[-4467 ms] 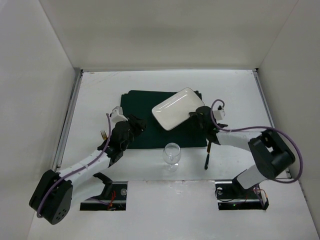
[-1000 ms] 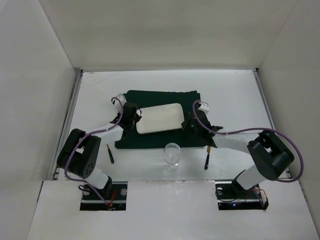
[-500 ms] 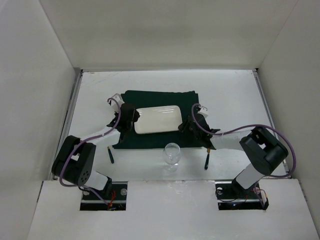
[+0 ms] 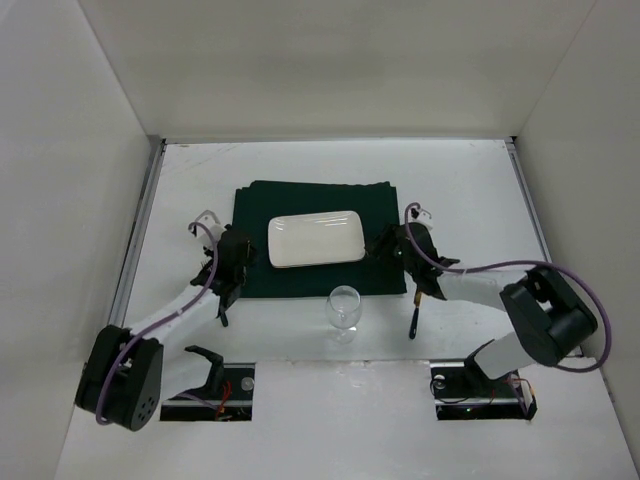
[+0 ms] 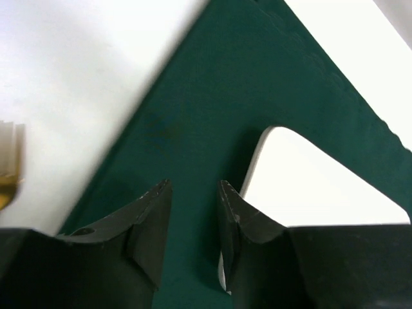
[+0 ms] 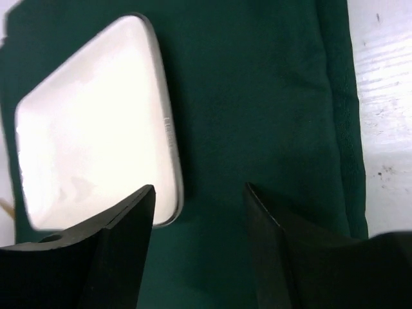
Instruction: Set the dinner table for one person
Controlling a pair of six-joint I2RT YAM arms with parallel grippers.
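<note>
A white rectangular plate (image 4: pixel 315 238) lies flat on the dark green cloth (image 4: pixel 260 200) in the middle of the dinner table (image 4: pixel 460 190). My left gripper (image 4: pixel 238 258) hovers over the cloth's left part, just left of the plate. In the left wrist view the left gripper (image 5: pixel 193 187) is open with only cloth (image 5: pixel 193 116) between its fingers, and the plate's corner (image 5: pixel 302 174) lies by the right finger. My right gripper (image 4: pixel 385 243) stands off the plate's right end. It (image 6: pixel 199 190) is open over the cloth (image 6: pixel 257 96), with the plate (image 6: pixel 90 141) to its left.
A clear wine glass (image 4: pixel 344 305) stands just below the cloth's near edge. A black-handled knife (image 4: pixel 412 320) lies right of the glass. A fork's gold tines (image 5: pixel 8 174) show at the left, on the white table beside the cloth.
Both grippers have opened and let go of the plate, then drawn back outward from its ends. The plate now rests level on the cloth.
</note>
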